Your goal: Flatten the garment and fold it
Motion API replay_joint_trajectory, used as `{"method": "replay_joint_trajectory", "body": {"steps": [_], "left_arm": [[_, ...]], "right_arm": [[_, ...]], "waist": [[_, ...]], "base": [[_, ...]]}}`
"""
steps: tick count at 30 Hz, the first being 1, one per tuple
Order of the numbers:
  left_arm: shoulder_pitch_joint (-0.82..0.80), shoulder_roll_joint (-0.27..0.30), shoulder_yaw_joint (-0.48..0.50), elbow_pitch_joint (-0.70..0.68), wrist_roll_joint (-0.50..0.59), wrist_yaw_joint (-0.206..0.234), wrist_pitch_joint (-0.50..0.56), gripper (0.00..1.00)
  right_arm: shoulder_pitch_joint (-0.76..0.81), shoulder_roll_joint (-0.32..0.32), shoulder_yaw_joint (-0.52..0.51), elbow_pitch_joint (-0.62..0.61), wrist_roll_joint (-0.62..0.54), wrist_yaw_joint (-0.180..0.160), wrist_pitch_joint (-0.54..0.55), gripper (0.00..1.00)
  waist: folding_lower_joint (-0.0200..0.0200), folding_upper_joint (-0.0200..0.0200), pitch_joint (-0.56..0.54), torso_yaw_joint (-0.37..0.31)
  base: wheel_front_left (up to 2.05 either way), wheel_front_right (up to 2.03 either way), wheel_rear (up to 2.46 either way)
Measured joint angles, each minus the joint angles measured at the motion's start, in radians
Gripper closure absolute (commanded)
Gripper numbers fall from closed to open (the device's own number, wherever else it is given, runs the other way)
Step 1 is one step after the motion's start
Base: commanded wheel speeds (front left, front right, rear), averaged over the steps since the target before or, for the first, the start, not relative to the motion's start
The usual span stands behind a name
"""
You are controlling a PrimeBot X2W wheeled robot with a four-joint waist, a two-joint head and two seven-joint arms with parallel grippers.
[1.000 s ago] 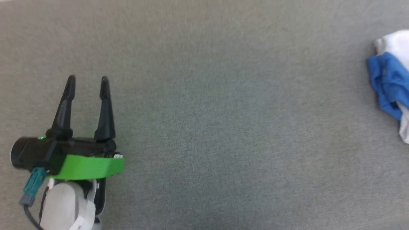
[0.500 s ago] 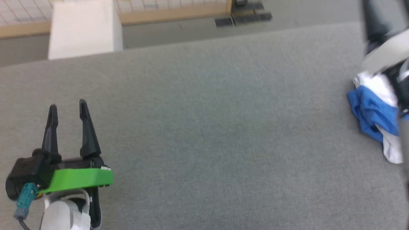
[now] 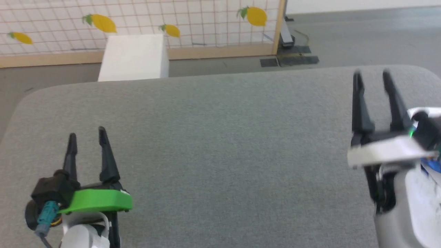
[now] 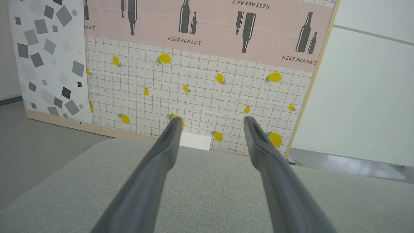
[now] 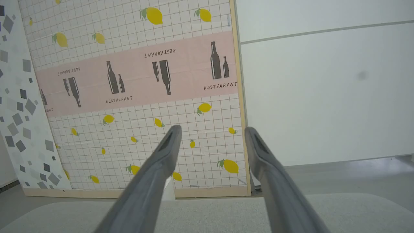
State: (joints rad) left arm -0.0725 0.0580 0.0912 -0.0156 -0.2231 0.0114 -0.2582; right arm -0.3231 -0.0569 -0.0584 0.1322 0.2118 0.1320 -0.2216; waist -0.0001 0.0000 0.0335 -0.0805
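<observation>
grey cloth covers the bench [image 3: 220,137], whose far corners are rounded. left claw [image 3: 86,132] hangs over the near left part of it, fingers pointing away from the robot. it is released, and bare cloth shows between the fingers. right claw [image 3: 371,73] is at the right side, slightly blurred, likewise released and empty. in its wrist view the two fingers stand apart against a screen [image 5: 129,81] and a pale wall [image 5: 323,97].

garment [image 3: 433,166] sits at the far right edge of the head view, just beside the right claw's wrist. a small patch of bright blue shows there, with some white above it. the rest is hidden by the arm or cut by the frame, so how it lies cannot be told. it is well apart from the left claw, and the right claw's fingers point away from it over bare bench.

beyond the bench a white box [image 3: 134,57] stands on the grey floor [image 3: 361,34] before the screen, a white grid printed with yellow lemons. the wrist views show a pink band with dark bottles on it.
</observation>
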Motion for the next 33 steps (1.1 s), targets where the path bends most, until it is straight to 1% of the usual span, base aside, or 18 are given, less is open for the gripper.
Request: {"method": "replay_joint_trajectory", "body": {"steps": [2, 6, 12, 20, 25, 30, 31, 33], "left_arm": [[0.006, -0.001, -0.012, 0.010, 0.000, 0.002, 0.000, 0.00], [0.018, -0.002, -0.035, 0.035, 0.008, 0.007, 0.000, 0.00], [0.035, -0.003, -0.072, 0.073, 0.023, 0.007, 0.000, 0.00], [0.044, -0.003, -0.112, 0.105, 0.030, 0.007, 0.000, 0.00], [0.049, -0.004, -0.126, 0.098, 0.021, 0.017, 0.000, 0.00], [0.052, -0.004, -0.134, 0.099, 0.013, 0.017, 0.000, 0.00], [0.052, -0.004, -0.135, 0.100, 0.013, 0.017, 0.001, 1.00], [0.051, -0.004, -0.135, 0.100, 0.013, 0.017, 0.001, 1.00]], "right_arm": [[0.051, 0.005, -0.011, 0.004, -0.002, 0.000, -0.010, 0.00], [0.122, 0.004, 0.007, 0.024, 0.013, 0.000, -0.023, 0.00], [0.184, 0.006, 0.026, 0.036, -0.004, 0.000, -0.030, 0.00], [0.225, 0.006, 0.033, 0.034, 0.003, 0.000, -0.034, 0.00], [0.238, 0.006, 0.040, 0.030, 0.010, 0.000, -0.034, 0.00], [0.238, 0.006, 0.033, 0.030, 0.011, 0.000, -0.034, 0.00], [0.238, 0.006, 0.032, 0.030, 0.010, 0.000, -0.034, 1.00], [0.238, 0.006, 0.032, 0.030, 0.010, 0.000, -0.034, 1.00]], "waist": [[0.0000, 0.0000, -0.011, 0.011], [0.0000, 0.0000, -0.028, 0.027], [0.0000, 0.0000, -0.034, 0.040], [0.0000, 0.0000, -0.025, 0.042], [0.0001, 0.0000, -0.018, 0.036], [0.0000, 0.0000, -0.009, 0.035], [0.0001, 0.0000, -0.009, 0.035], [0.0000, 0.0000, -0.008, 0.035]], "base": [[0.00, 0.00, 0.00], [0.00, 0.00, 0.00], [0.00, 0.00, 0.00], [0.00, 0.00, 0.00], [0.00, 0.00, 0.00], [0.00, 0.00, 0.00], [0.00, 0.00, 0.00], [0.00, 0.00, 0.00]]}}
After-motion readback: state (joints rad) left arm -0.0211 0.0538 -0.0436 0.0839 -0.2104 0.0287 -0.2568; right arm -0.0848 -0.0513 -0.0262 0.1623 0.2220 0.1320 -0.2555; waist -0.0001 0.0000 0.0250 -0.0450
